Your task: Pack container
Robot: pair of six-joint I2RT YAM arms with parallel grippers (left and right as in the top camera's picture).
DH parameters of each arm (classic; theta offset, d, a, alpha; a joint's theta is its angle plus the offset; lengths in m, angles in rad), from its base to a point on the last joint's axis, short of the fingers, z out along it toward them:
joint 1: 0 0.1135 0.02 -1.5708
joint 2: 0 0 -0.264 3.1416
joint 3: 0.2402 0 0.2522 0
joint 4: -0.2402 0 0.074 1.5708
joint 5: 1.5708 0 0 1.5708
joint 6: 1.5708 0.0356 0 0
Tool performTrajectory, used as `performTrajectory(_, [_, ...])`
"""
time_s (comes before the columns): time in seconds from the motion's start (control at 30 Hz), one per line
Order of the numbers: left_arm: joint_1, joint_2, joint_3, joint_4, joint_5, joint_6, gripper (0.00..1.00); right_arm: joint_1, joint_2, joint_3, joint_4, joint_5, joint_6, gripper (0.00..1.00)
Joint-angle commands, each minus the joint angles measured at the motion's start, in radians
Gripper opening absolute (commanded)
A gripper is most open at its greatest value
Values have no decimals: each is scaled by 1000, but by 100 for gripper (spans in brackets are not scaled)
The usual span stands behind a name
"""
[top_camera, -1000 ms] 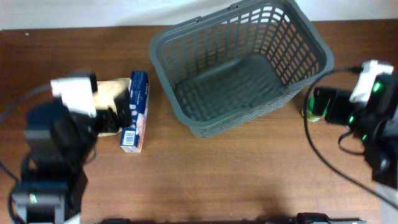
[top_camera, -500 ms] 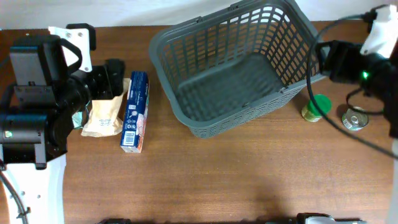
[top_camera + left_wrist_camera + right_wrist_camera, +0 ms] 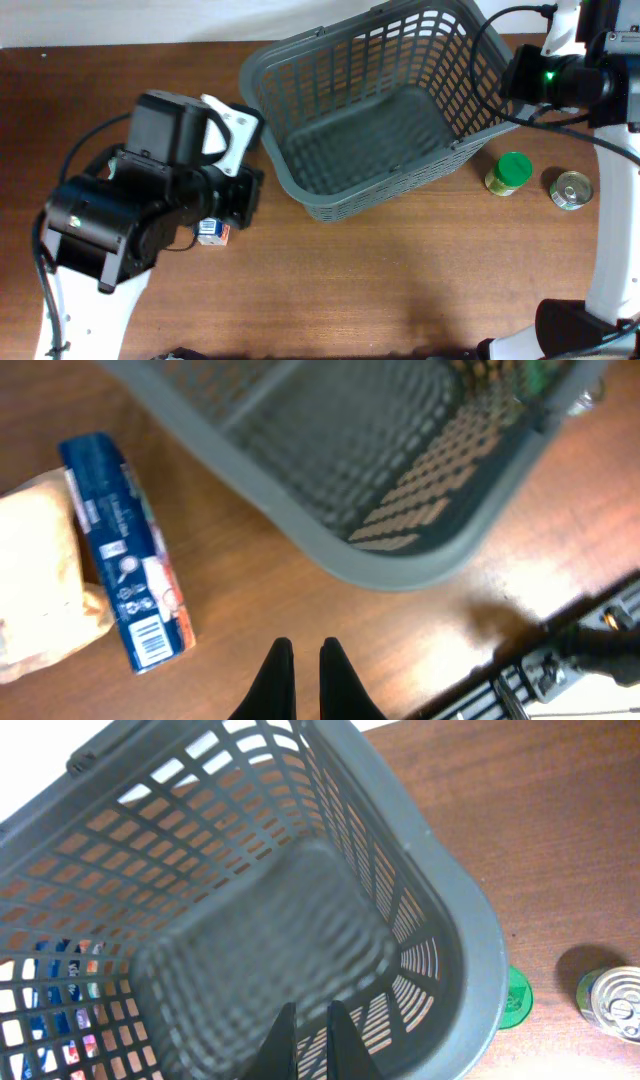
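The container [image 3: 262, 120], a large dark grey lattice basket, stands empty at the table's far middle; its near rim [image 3: 400, 570] fills the top of the left wrist view. My left gripper [image 3: 303, 647] is shut on nothing, above bare table in front of the basket. To its left lie a blue box [image 3: 125, 550] and a tan bag [image 3: 40, 590]. From overhead the left arm [image 3: 150, 200] hides the bag and most of the box [image 3: 212, 233]. My right gripper [image 3: 311, 1008] is shut and empty, hovering over the basket's inside near its right rim [image 3: 470, 920].
A green-lidded jar [image 3: 511, 172] and a small metal can [image 3: 570, 189] stand on the table right of the basket. Black cables trail from the right arm [image 3: 560, 75]. Dark equipment [image 3: 560, 660] lines the table's front edge.
Both grippers went from open to shut. The left arm swung right toward the basket, covering the bag and box. The right arm moved back, uncovering the jar and can.
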Motion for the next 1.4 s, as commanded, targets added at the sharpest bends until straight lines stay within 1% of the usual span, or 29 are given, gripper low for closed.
performTrajectory(0.0, [-141,-1,13,-33,2,24,2,9,42,27,-3,-8,12,4])
performTrajectory(0.17, [-280,3,13,-42,3,24,2,9,90,27,0,-8,12,4])
performTrajectory(0.23, [-314,19,11,-36,2,24,2,9,115,27,0,-8,11,4])
performTrajectory(0.4, [-353,110,3,-32,3,30,2,9,144,27,-5,-8,11,4])
performTrajectory(0.5, [-370,193,3,-32,3,76,2,9,154,24,-8,-8,11,4])
performTrajectory(0.67, [-380,307,3,-35,3,88,2,9,167,21,-36,38,10,4])
performTrajectory(0.77, [-380,341,3,-19,-1,97,2,9,179,19,-56,39,0,4])
performTrajectory(0.9, [-380,358,3,2,-17,104,2,9,196,19,-75,38,0,4])
performTrajectory(1.1, [-379,359,3,6,-127,103,2,9,207,19,-115,38,-1,4])
performTrajectory(1.23, [-370,359,3,15,-187,103,2,9,207,19,-146,38,-58,4])
performTrajectory(1.37, [-328,360,3,29,-192,103,2,9,207,19,-176,50,-60,4])
